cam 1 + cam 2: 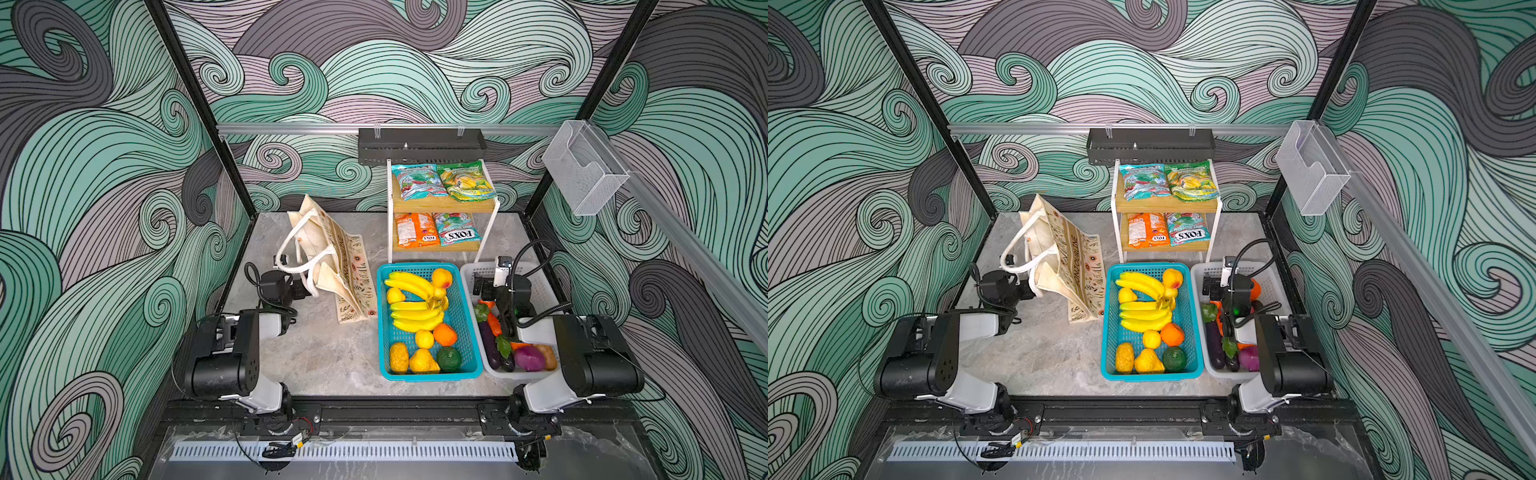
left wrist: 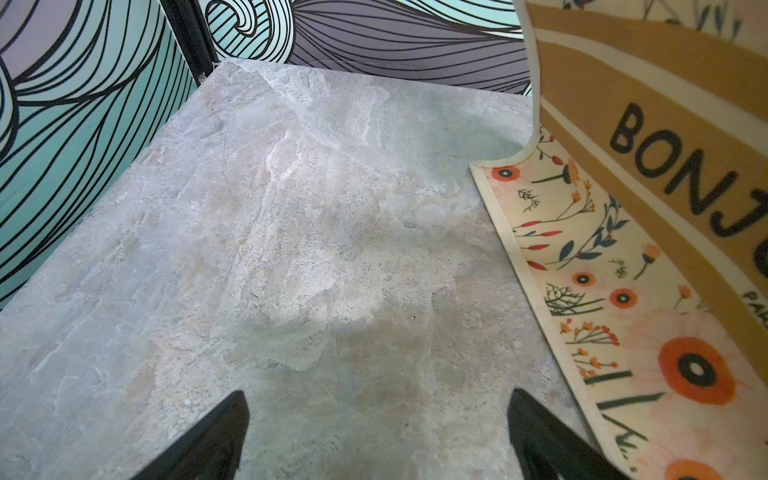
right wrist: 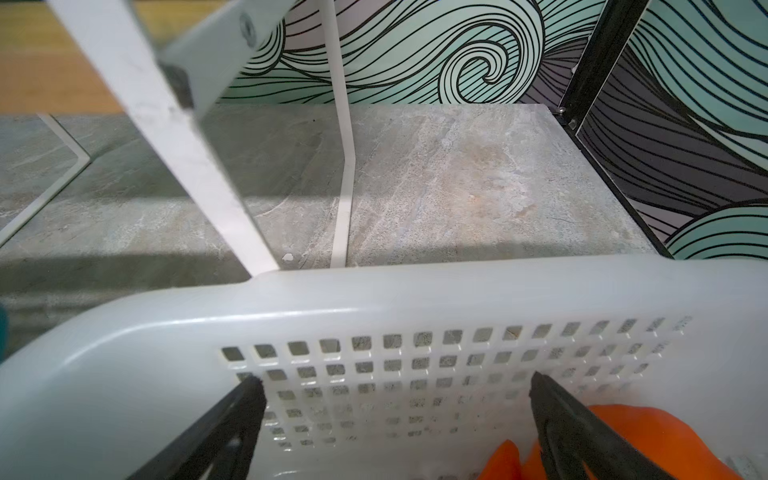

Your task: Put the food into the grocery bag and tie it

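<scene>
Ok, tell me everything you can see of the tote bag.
The tote bag is cream, canvas-looking cloth printed with orange poppies and dark sprigs. A tan band crosses it with black lettering that starts BONJ, and it has thick white rope handles. It stands slumped and half folded on the grey stone-look tabletop, just left of the teal basket in both top views. No food shows in it. The left gripper, fingers open, sits beside the handles; whether it touches them I cannot tell.

Bright, even overhead light, soft shadows; top views bow at edges, wrist views slightly soft.
</scene>
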